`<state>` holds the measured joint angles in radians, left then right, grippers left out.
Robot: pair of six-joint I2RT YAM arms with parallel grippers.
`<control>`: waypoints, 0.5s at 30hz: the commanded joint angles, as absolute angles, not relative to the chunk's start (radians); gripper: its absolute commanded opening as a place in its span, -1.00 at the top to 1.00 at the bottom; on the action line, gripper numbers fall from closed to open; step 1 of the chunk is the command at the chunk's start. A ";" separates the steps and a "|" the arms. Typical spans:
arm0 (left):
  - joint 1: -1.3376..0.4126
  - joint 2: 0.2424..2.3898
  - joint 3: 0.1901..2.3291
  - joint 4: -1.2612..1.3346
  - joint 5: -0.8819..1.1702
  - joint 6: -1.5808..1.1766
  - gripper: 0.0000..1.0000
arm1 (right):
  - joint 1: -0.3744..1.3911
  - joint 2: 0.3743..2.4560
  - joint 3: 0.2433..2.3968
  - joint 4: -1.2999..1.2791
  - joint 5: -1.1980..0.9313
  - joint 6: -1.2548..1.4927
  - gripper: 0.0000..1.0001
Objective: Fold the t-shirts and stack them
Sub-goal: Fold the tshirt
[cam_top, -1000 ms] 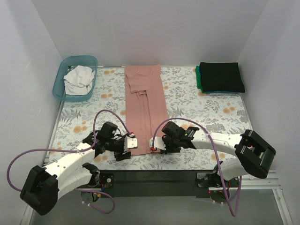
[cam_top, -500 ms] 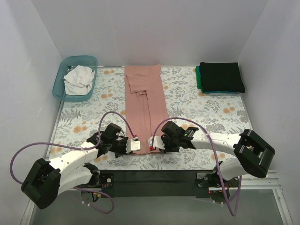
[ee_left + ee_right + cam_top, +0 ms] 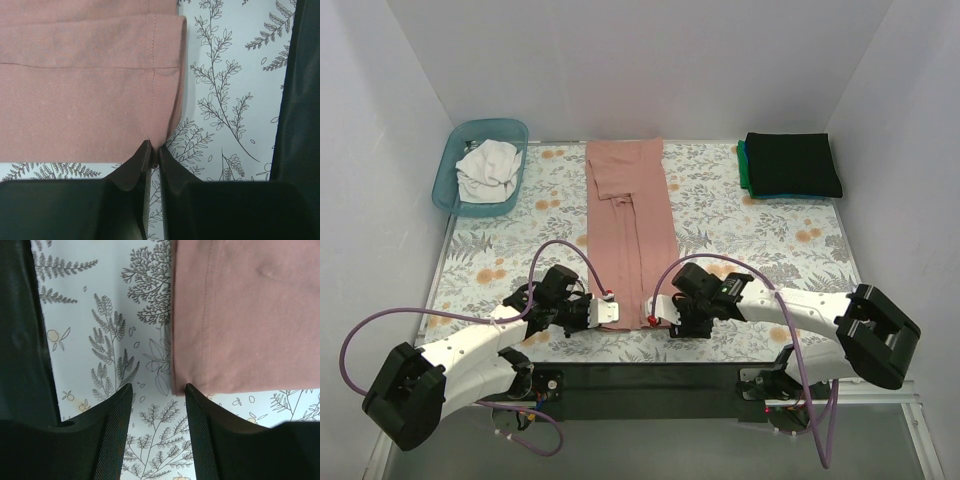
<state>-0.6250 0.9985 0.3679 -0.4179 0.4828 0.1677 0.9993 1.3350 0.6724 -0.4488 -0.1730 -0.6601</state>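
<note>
The dusty-pink t-shirt [image 3: 630, 225] lies folded into a long narrow strip down the middle of the floral cloth. My left gripper [image 3: 610, 312] is shut on the strip's near left corner; in the left wrist view the jaws [image 3: 155, 149] pinch the tip of the pink hem [image 3: 90, 90]. My right gripper [image 3: 658, 312] stands open at the near right corner. In its wrist view the pink edge [image 3: 250, 315] lies just off the right fingertip, with the tip of the pink corner between the gripper's jaws [image 3: 157, 387]. A folded black t-shirt [image 3: 792, 163] rests on a teal-green one [image 3: 744, 172] at the back right.
A translucent teal basket [image 3: 490, 124] at the back left holds a crumpled white t-shirt [image 3: 485, 168]. The floral table cover [image 3: 770, 240] is bounded by white walls on three sides, and a black strip runs along the near edge by the arm bases.
My left gripper slid in to the strip's near left corner and closed on it. My right gripper closed at the right corner, then opened again and drew back a little to the right.
</note>
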 commanded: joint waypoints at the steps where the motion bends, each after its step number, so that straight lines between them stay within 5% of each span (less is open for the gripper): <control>1: -0.630 0.996 0.365 -0.448 0.482 0.170 1.00 | 1.005 1.290 0.689 -0.528 -0.212 -0.650 -0.08; 15: -0.630 1.003 0.357 -0.449 0.483 0.176 1.00 | 1.005 1.353 0.753 -0.491 -0.195 -0.684 0.00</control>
